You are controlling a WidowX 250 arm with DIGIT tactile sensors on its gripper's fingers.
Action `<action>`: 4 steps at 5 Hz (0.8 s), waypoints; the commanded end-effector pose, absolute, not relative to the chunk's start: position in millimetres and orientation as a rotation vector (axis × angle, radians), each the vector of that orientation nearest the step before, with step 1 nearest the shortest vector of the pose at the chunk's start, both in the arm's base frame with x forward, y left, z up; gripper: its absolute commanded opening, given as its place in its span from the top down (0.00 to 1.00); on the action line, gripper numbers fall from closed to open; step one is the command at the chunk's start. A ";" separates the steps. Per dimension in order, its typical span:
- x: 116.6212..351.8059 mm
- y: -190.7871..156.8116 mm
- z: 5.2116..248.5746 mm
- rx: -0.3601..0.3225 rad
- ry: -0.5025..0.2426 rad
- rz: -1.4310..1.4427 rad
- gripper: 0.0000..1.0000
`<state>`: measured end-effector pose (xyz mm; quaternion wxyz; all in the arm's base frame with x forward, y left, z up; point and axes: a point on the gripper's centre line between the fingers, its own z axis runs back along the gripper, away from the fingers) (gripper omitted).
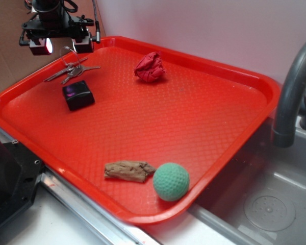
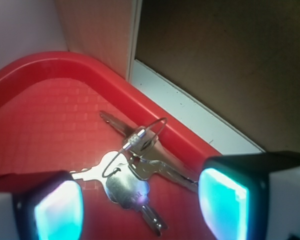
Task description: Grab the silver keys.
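**Pincer above keys, jaws apart**

My pincer (image 1: 61,47) hangs over the far left corner of the red tray (image 1: 234,76), jaws spread wide, nothing between them. The silver keys (image 1: 71,70) lie fanned on their wire ring just below, flat on the tray floor. The black block (image 1: 78,95) sits just beside them, nearer the camera.
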<state>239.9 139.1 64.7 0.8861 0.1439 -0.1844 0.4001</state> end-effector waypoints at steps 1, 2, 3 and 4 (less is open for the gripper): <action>266.7 171.7 54.0 0.331 -0.427 0.913 0.00; 275.0 180.6 45.1 0.317 -0.413 0.915 0.00; 278.9 177.7 34.8 0.317 -0.367 0.942 0.31; 279.4 166.0 36.6 0.299 -0.351 0.937 1.00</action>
